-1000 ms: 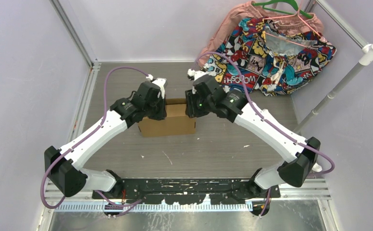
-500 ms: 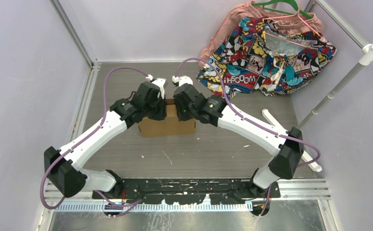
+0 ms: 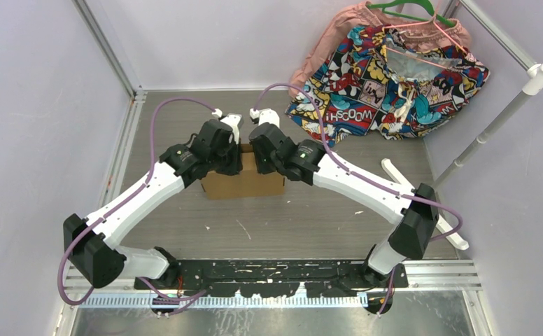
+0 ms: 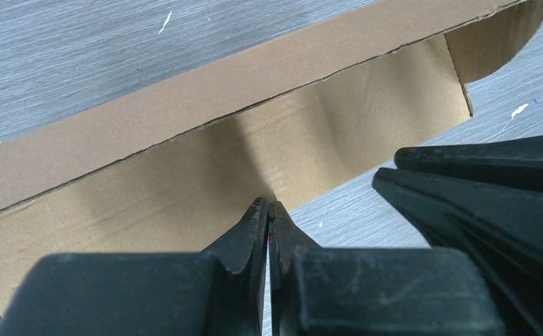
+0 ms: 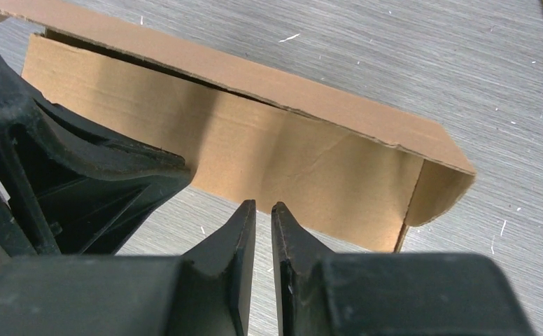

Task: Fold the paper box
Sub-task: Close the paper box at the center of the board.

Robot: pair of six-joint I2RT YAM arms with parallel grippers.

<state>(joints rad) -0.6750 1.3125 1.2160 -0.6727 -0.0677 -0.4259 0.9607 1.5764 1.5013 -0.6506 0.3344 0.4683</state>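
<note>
The paper box (image 3: pixel 244 183) is plain brown cardboard, partly folded, in the middle of the table. Both wrists hover over its far side, close together. In the left wrist view a tall cardboard panel (image 4: pixel 185 175) stands upright with a rounded flap at its right end. My left gripper (image 4: pixel 267 210) is shut, tips against the panel's lower edge, pinching nothing. In the right wrist view the same panel (image 5: pixel 290 154) stands just beyond my right gripper (image 5: pixel 263 206). Its jaws stand a narrow slit apart with only table between them. From above, the left gripper (image 3: pixel 234 161) and right gripper (image 3: pixel 260 162) are largely hidden under the wrists.
A comic-print cloth (image 3: pixel 395 77) with a pink garment and green hanger lies at the back right. A white pole (image 3: pixel 492 126) slants along the right side. A white bar (image 3: pixel 422 203) lies on the table under the right arm. Walls close in left and back.
My right arm has swung left, bringing its wrist beside the left one behind the box. Its jaws have narrowed. The left arm and the box have stayed put.
</note>
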